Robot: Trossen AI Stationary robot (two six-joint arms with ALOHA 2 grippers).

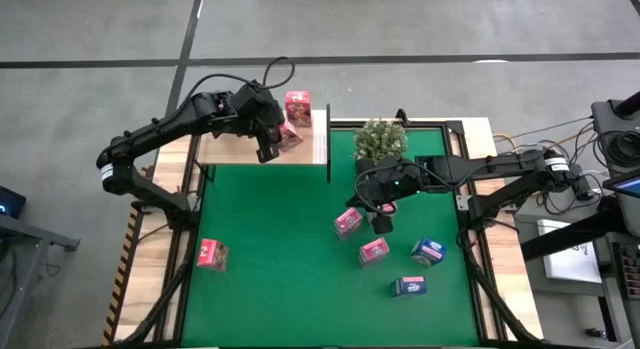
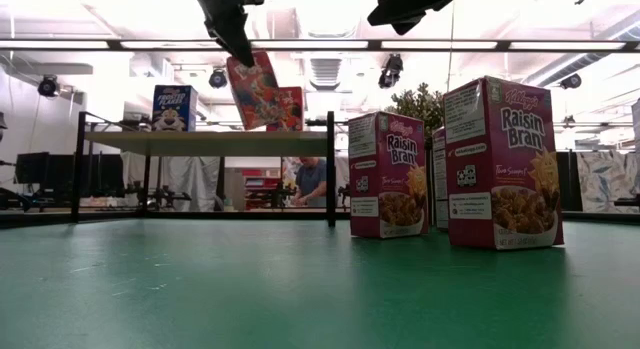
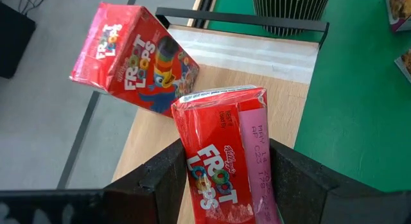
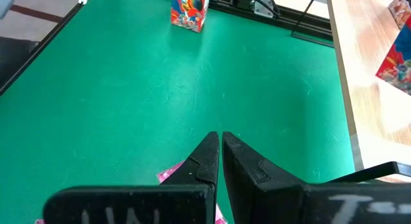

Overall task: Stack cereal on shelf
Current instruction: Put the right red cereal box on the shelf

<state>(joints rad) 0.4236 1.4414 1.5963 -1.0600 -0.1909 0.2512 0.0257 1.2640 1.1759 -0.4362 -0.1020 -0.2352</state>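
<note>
My left gripper (image 3: 228, 185) is shut on a red cereal box (image 3: 221, 153) and hangs it over the shelf (image 1: 240, 147), a pale wood board at the mat's far left corner. A second red box (image 1: 297, 106) stands on the board just beyond it. In the low view a blue box (image 2: 173, 107) stands on the shelf too. My right gripper (image 1: 382, 225) hovers shut over the green mat, close above a pink box (image 1: 347, 221). Two pink boxes (image 2: 387, 174) (image 2: 500, 164) stand upright on their bottom ends on the mat. My left gripper pinches the red box between its two fingers (image 3: 160, 179), one on each long side (image 3: 186, 147), toward the box's upper end. The fingers slant down from above. The box hangs tilted below them (image 2: 252, 89). Whether its low corner touches the board, I cannot tell.
A potted green plant (image 1: 381, 139) stands at the mat's far edge beside the shelf's black upright (image 1: 328, 134). Another pink box (image 1: 373, 251) and two blue ones (image 1: 427, 251) (image 1: 408, 285) are on the mat's right half. A red box (image 1: 212, 253) stands at its left edge.
</note>
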